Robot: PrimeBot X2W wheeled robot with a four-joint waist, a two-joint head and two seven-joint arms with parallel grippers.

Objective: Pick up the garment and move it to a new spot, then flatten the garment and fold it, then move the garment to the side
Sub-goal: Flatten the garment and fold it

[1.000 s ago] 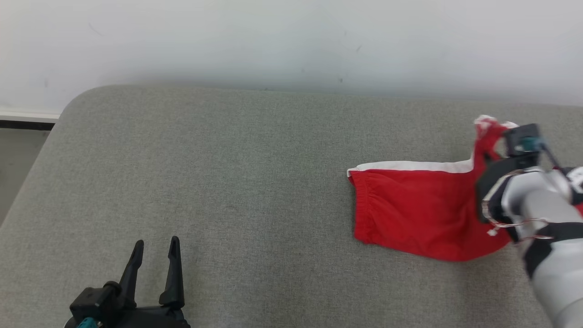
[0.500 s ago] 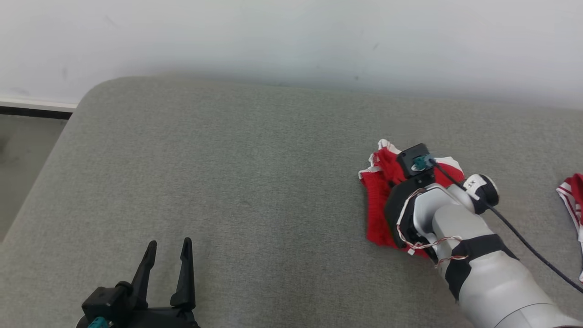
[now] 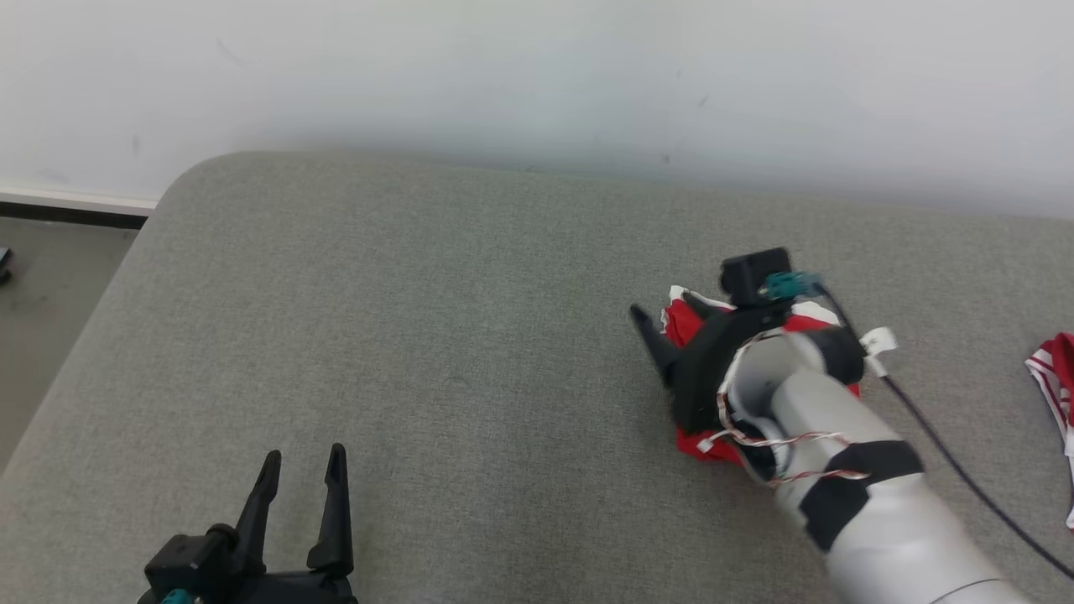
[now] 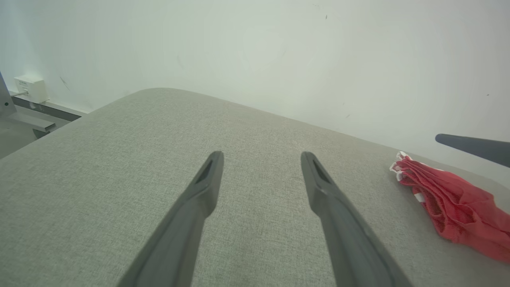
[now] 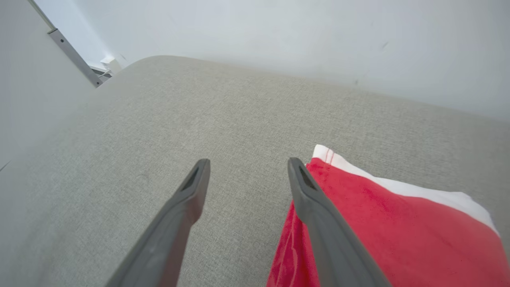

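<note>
Right gripper just let go. 1 second back its jaws were pinched on a lifted corner of the red garment. Now the 2 fingers stand wide apart with nothing between them, and the cloth lies just beside 1 of them.

Left gripper is spread wide too, idle over bare grey cushion, well apart from the garment.

The garment was more spread out earlier. Now it sits doubled over in a compact red-and-white bundle under the right wrist, right of centre on the cushion.

Looks to me like a fold has been laid down, and what's left is moving it off to the side. It's a bit lumpy in the left wrist view tho.
</note>
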